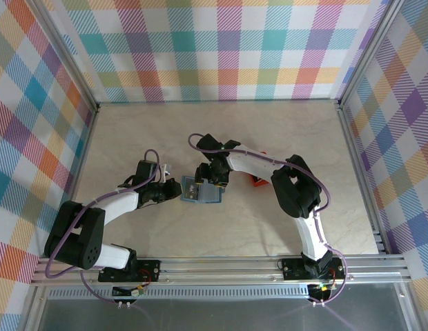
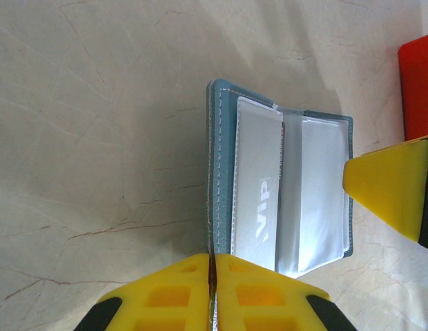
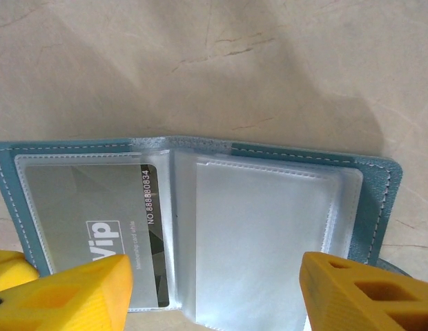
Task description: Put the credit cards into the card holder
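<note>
In the top view the right gripper (image 1: 212, 182) covers part of the card holder (image 1: 190, 192), and its arm (image 1: 254, 163) hides most of the red tray (image 1: 256, 182). At the right wrist, a yellow finger (image 3: 69, 293) covers the lower corner of the credit card (image 3: 90, 207), whose smallest print is unreadable.

1 blue-teal card holder (image 3: 269, 153), lying open with 2 clear pockets (image 3: 269, 234) showing. 1 silvery VIP credit card (image 3: 90, 200). 1 red tray (image 2: 417, 83). 2 grippers with yellow fingertips: 1 left gripper (image 2: 212, 265), 1 right gripper (image 3: 214, 269).
</note>
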Robot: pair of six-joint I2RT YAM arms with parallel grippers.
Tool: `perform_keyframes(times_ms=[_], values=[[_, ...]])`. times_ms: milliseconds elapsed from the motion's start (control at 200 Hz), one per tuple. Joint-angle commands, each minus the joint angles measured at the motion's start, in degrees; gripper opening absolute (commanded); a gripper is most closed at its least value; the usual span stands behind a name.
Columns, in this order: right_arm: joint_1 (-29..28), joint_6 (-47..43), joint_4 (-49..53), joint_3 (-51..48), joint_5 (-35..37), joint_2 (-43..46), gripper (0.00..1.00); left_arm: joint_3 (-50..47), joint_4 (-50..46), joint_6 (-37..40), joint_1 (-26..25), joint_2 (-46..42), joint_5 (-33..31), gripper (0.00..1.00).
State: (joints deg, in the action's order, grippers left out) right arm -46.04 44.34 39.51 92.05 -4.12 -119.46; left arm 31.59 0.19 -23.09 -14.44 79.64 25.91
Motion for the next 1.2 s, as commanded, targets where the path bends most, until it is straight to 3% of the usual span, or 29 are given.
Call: perform_keyframes(times_ms=[0, 565, 1190], values=[[0.2, -0.1, 1.4, -0.3, -0.7, -0.5, 0.66, -0.3, -0.1, 0.1, 0.3, -0.6, 0.7, 0.10], [0.2, 0.6, 2.4, 0.5, -0.9, -3.9, 0.68, -0.3, 0.1, 0.1, 0.3, 0.2, 0.8, 0.10], [0.2, 5.1, -4.4, 2.1, -9.7, -6.7, 0.67, -0.6, 0.5, 0.1, 0.3, -0.3, 0.9, 0.09]])
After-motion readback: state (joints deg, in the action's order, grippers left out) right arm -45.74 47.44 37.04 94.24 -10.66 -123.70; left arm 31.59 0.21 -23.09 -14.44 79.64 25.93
